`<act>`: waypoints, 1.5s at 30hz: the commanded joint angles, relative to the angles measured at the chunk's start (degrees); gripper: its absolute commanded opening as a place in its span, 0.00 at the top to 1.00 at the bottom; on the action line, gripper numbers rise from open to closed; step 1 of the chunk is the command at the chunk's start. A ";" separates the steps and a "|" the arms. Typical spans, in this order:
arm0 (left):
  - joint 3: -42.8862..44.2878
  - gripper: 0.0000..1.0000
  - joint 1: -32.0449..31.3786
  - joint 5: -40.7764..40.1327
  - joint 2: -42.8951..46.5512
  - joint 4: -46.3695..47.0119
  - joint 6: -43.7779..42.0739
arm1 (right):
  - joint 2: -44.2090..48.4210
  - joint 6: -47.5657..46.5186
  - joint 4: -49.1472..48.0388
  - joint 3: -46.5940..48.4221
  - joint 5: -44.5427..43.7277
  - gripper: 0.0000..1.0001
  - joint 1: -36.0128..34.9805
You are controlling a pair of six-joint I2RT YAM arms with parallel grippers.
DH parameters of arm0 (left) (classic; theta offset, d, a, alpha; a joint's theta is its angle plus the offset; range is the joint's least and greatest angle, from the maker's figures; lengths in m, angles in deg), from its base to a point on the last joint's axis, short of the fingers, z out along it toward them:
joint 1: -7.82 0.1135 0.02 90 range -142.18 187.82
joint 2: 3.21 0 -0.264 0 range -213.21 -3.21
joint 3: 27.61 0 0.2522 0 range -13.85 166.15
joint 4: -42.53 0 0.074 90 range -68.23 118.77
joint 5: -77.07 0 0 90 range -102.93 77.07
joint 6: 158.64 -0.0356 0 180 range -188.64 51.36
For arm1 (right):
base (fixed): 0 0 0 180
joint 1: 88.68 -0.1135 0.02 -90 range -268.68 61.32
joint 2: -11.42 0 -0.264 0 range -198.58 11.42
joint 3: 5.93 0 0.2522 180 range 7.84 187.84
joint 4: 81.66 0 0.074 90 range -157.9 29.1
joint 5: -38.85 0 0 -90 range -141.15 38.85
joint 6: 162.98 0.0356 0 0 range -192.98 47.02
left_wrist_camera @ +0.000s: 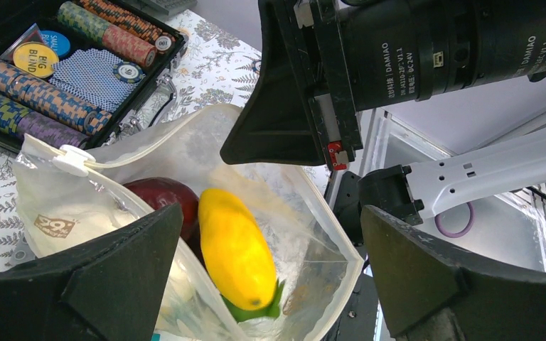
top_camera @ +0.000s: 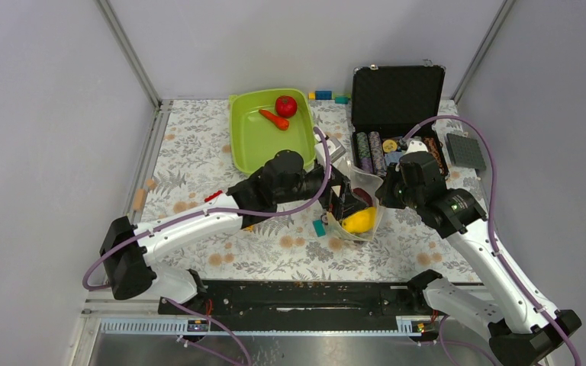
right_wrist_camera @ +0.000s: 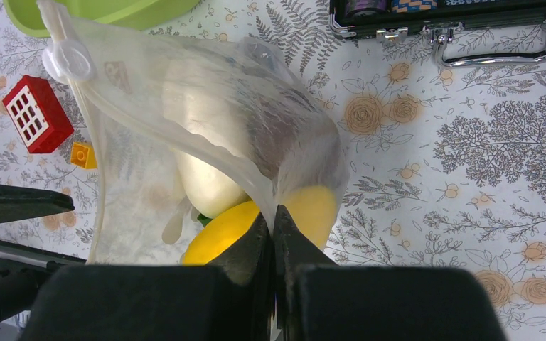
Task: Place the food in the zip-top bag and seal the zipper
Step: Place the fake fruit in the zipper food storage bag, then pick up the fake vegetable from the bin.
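The zip-top bag (top_camera: 341,231) lies mid-table with its mouth open. A yellow food piece (left_wrist_camera: 236,250), a dark maroon one (left_wrist_camera: 158,195) and a white one (right_wrist_camera: 210,186) lie inside it. My left gripper (left_wrist_camera: 271,217) is open, its jaws wide apart over the bag mouth and above the yellow piece. My right gripper (right_wrist_camera: 274,217) is shut on the bag's edge, holding it up. The zipper strip with its white slider (left_wrist_camera: 71,159) runs along the mouth, unsealed. A red tomato (top_camera: 286,105) and an orange-red carrot (top_camera: 274,119) lie in the green tray (top_camera: 255,145).
An open black case (top_camera: 397,99) of poker chips stands behind the bag on the right. A red block (right_wrist_camera: 39,114) and a small orange block (right_wrist_camera: 82,154) lie beside the bag. More small blocks (top_camera: 324,95) sit at the back wall. A dark grey plate (top_camera: 465,150) lies at the right.
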 commanded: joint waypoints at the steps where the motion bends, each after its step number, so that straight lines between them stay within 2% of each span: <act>1: 0.71 0.01 -0.28 -0.96 1.76 1.97 -1.16 | 0.86 0.00 -1.34 0.08 0.05 1.00 0.19; 7: -0.44 0.01 -0.30 -6.10 3.70 2.44 -0.39 | 1.04 0.02 -1.38 0.03 0.00 1.00 0.24; 12: -2.00 0.01 0.34 -18.85 6.32 2.48 0.98 | 1.28 -0.07 -1.35 -0.11 0.39 1.00 0.23; 15: -2.56 0.01 3.95 -25.79 6.71 1.96 4.23 | 1.83 -0.05 -1.40 -0.26 0.30 1.00 0.19; 19: -1.57 0.01 14.49 -24.81 3.71 0.92 13.84 | 1.91 -0.17 -1.38 -0.29 0.51 1.00 0.21; 23: 1.79 0.01 23.13 -27.29 -3.74 0.41 22.62 | 1.79 -0.36 -1.36 -0.35 0.11 1.00 0.19; 28: 13.33 0.01 31.29 -23.54 -19.76 -2.16 30.92 | 2.20 -0.35 -1.36 -0.45 0.13 1.00 0.19; 31: 20.87 0.01 34.35 -26.02 -28.87 -3.14 34.84 | 2.31 -0.60 -1.39 -0.45 0.12 1.00 0.19; 34: 30.66 0.02 34.91 -32.21 -37.29 -9.55 36.17 | 2.31 -0.65 -1.36 -0.46 0.17 1.00 0.19; 37: 36.30 0.04 35.13 -36.31 -43.40 -11.23 38.43 | 2.53 -0.84 -1.36 -0.46 -0.20 1.00 0.19; 45: 38.47 0.18 36.72 -36.16 -51.55 -11.73 48.82 | 2.44 -1.25 -2.03 -0.75 -0.30 1.00 0.19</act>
